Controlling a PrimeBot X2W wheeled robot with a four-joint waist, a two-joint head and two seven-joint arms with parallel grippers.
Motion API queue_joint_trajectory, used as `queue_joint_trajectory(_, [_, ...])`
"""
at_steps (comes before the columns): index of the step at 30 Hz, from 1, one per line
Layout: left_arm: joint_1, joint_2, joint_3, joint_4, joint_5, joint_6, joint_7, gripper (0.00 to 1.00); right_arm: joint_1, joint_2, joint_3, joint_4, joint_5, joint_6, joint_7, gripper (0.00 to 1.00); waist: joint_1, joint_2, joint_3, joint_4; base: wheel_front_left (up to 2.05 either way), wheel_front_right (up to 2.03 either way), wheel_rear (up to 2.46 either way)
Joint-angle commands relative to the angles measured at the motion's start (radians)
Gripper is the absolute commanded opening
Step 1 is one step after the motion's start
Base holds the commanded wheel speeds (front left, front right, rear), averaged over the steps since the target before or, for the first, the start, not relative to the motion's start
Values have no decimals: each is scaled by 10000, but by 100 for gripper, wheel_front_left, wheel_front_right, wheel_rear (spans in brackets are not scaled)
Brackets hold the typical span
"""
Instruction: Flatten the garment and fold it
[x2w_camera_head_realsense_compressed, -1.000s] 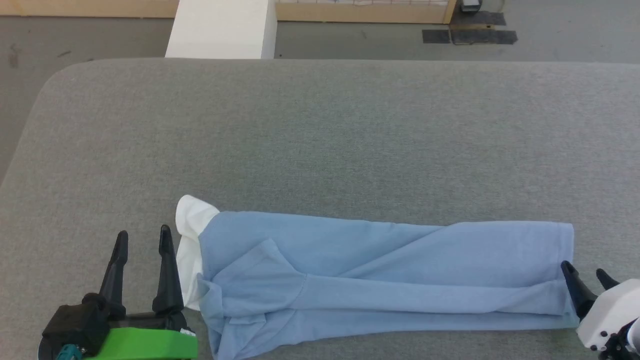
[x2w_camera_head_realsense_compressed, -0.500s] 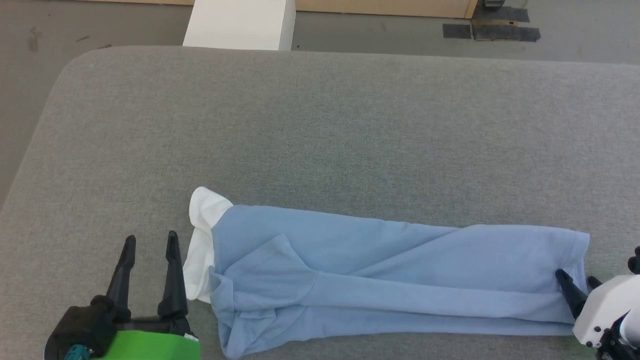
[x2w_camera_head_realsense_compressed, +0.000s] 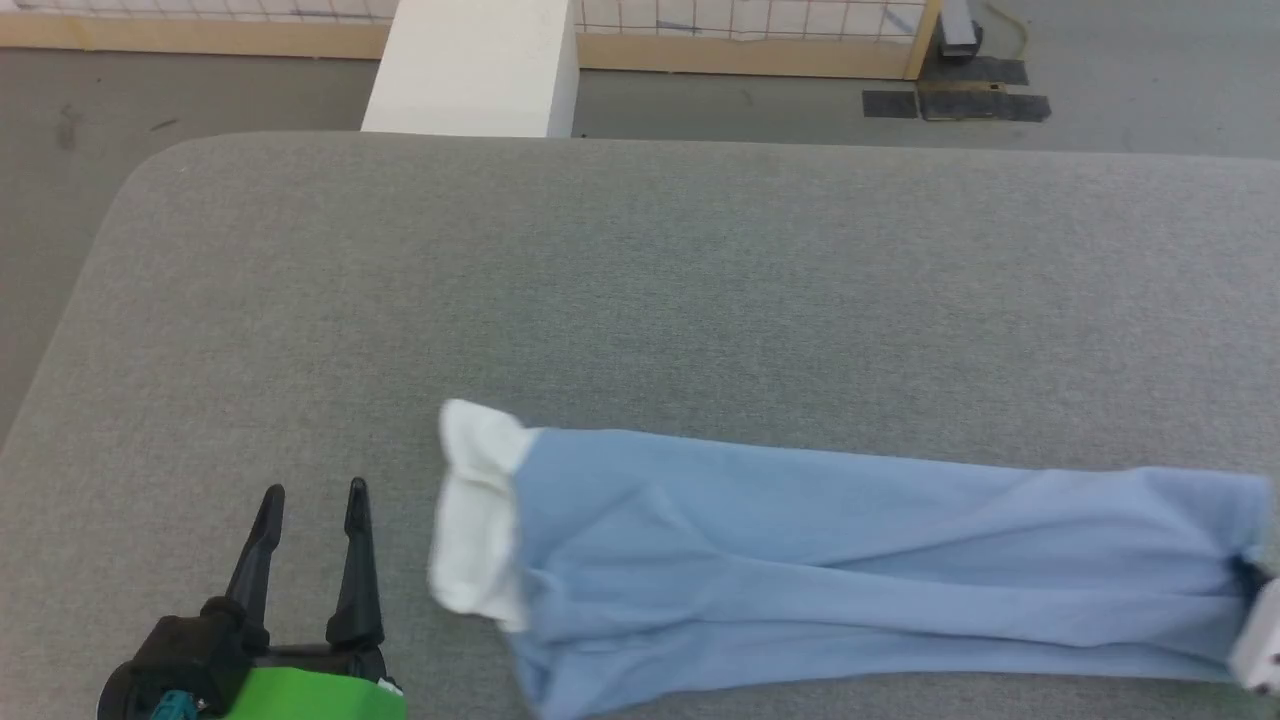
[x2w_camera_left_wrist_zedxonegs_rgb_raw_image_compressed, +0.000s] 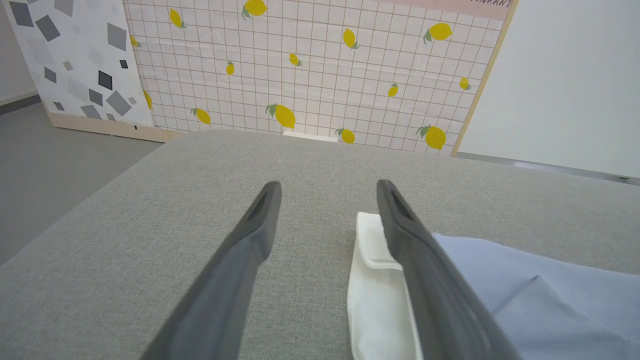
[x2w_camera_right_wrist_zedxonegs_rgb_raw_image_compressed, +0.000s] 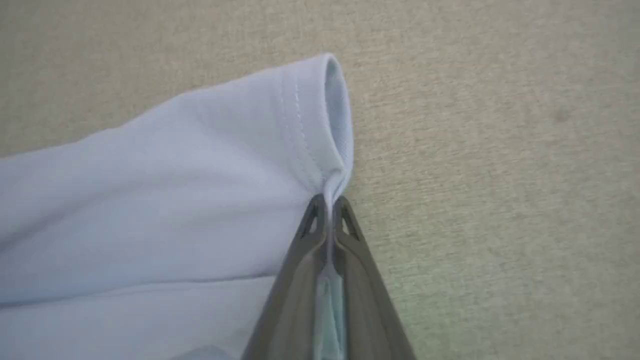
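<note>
Looks like the lengthwise fold. The garment (x2w_camera_head_realsense_compressed: 850, 560) lies as a long narrow strip along the near side of the grey fabric table (x2w_camera_head_realsense_compressed: 640, 280), with its white collar end (x2w_camera_head_realsense_compressed: 475, 520) on the left. Right gripper (x2w_camera_right_wrist_zedxonegs_rgb_raw_image_compressed: 327, 202) is pinched tight on the middle of the hem at the right end. Left gripper (x2w_camera_head_realsense_compressed: 316, 487) is spread and empty, near the collar but apart from it. Next move probably carries hem to collar, which needs the edges aligned and the collar pinned. Beyond the table: grey floor (x2w_camera_head_realsense_compressed: 60, 150), white block (x2w_camera_head_realsense_compressed: 470, 65), lemon-print panel (x2w_camera_left_wrist_zedxonegs_rgb_raw_image_compressed: 310, 65).

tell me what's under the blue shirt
The garment lies on the grey padded table; a white panel pokes out at its left end. Anything beneath the folded layers is covered.
</note>
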Motion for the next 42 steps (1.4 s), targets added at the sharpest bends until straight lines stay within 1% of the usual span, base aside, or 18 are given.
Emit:
queue_joint_trajectory(1, [64, 13, -6, 47, 85, -55, -45, 100, -300, -207, -284, 66, -156, -23, -50, 0, 0, -1, -1, -82, 0, 0, 0])
queue_joint_trajectory(7, [-111, 211, -173, 206, 466, -131, -45, 100, -875, -752, -1360, 479, -851, -23, -110, 0, 0, -1, 188, -218, 0, 0, 0])
queue_joint_trajectory(9, [-228, 269, -222, 252, 579, -160, -45, 100, -948, -890, -1537, 585, -1021, -23, -145, 0, 0, -1, 245, -217, 0, 0, 0])
queue_joint_trajectory(11, [-354, 280, -225, 283, 632, -170, -45, 100, -1004, -893, -1558, 615, -1008, -23, -166, 0, 0, -1, 277, -220, 0, 0, 0])
queue_joint_trajectory(14, [-507, 291, -242, 316, 739, -204, -45, 100, -1042, -523, -1021, 305, -564, -23, -34, 0, 0, -1, 291, -260, 0, 0, 0])
queue_joint_trajectory(16, [-548, 285, -251, 363, 775, -216, -45, 100, -993, -252, -578, 2, -24, -23, 298, 0, 0, -1, 272, -285, 0, 0, 0])
queue_joint_trajectory(19, [-547, 229, -195, 370, 759, -204, -45, 100, -706, 88, 237, -747, 920, -23, 1215, 0, 0, -1, 203, -361, 0, 0, 0])
queue_joint_trajectory(22, [-511, 174, -150, 359, 741, -212, -45, 100, -330, 284, 785, -1777, 1714, -23, 2045, 0, 0, -1, 169, -390, 0, 0, 0])
queue_joint_trajectory(26, [-514, 85, -126, 375, 750, -233, -45, 100, -4, 492, 1473, -3038, 2219, -23, 2812, 0, 0, -1, 147, -394, 0, 0, 0])
queue_joint_trajectory(30, [-533, -2, -106, 418, 775, -272, -45, 100, 7, 838, 2420, -3954, 2372, -23, 3368, 0, 0, -1, 125, -363, 0, 0, 0])
queue_joint_trajectory(32, [-546, -36, -84, 432, 776, -298, -45, 100, -153, 990, 3031, -4224, 2392, -23, 3540, 0, 0, -1, 125, -341, 0, 0, 0])
queue_joint_trajectory(36, [-612, -79, -73, 478, 791, -366, -45, 100, -568, 1290, 4395, -4393, 2496, -23, 3805, 0, 0, -1, 137, -236, 0, 0, 0])
queue_joint_trajectory(40, [-695, -111, -93, 509, 807, -440, -45, 100, -1065, 1475, 5498, -4175, 2462, -23, 3781, 0, 0, -1, 200, -60, 0, 0, 0])
queue_joint_trajectory(42, [-754, -139, -125, 542, 816, -481, -45, 100, -1315, 1566, 5885, -3931, 2419, -23, 3673, 0, 0, -1, 248, 64, 0, 0, 0])
